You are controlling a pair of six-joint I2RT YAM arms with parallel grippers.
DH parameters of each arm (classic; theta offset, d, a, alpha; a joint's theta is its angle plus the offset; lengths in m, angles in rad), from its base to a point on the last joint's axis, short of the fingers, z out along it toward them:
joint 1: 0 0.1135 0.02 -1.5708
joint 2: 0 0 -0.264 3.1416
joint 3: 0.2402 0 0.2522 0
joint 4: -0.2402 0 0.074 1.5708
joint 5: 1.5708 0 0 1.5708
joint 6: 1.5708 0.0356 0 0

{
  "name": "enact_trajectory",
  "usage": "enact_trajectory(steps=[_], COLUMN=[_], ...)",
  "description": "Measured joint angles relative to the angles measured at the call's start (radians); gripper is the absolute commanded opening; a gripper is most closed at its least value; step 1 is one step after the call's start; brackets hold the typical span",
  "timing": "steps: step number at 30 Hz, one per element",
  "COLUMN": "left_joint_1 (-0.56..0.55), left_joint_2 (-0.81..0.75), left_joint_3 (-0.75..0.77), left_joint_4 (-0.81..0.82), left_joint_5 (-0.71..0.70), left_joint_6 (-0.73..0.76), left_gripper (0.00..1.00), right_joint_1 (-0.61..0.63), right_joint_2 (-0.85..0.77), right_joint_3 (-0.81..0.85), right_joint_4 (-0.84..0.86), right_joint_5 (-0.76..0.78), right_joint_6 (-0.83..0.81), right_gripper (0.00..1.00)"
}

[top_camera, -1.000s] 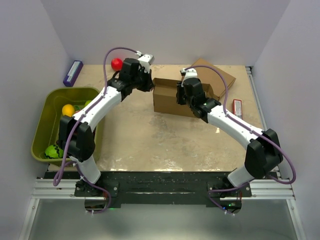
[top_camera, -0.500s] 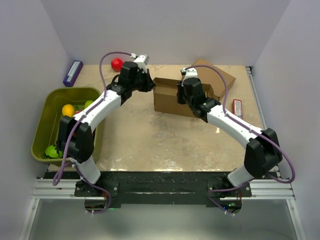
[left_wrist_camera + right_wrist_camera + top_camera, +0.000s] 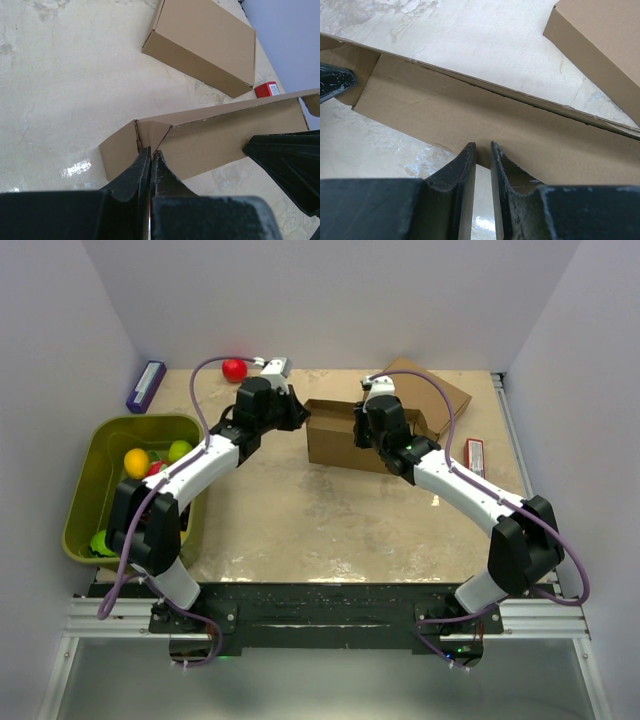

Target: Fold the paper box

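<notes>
- Left arm has turned its wrist almost in place over the last second, and the red ball (image 3: 234,369) by the far wall is still in view; the right arm and both cartons have stayed where they were.
- The paper box (image 3: 335,435) sits at the middle-far part of the table (image 3: 300,530), a shallow brown carton partly formed, with its walls standing.
- The left gripper (image 3: 151,151) is at the box's left end; its fingers (image 3: 132,177) are pressed almost together, pinching the thin cardboard at the creased corner.
- The right gripper (image 3: 482,146) is on the box's right part; its fingers (image 3: 462,167) leave only a narrow slit, which the edge of a long cardboard wall enters.
- A second brown carton (image 3: 205,40), fully closed, lies just behind and to the right of the box, and a small red packet (image 3: 266,89) lies near it.
- A green bin (image 3: 85,475) at the left edge holds a yellow ball (image 3: 136,461) and green balls, and a purple box (image 3: 146,386) lies beyond it.
</notes>
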Motion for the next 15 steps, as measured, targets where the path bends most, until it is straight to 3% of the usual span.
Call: enact_trajectory(steps=[15], left_joint_1=[-0.045], left_joint_2=[-0.051], left_joint_3=[-0.072], left_joint_4=[0.038], left_joint_5=[-0.132], left_joint_6=[0.051], left_gripper=[0.0], right_joint_1=[0.0], right_joint_2=[0.0], right_joint_3=[0.0], right_joint_4=[0.001], right_joint_5=[0.008], right_joint_6=[0.0], right_gripper=[0.18])
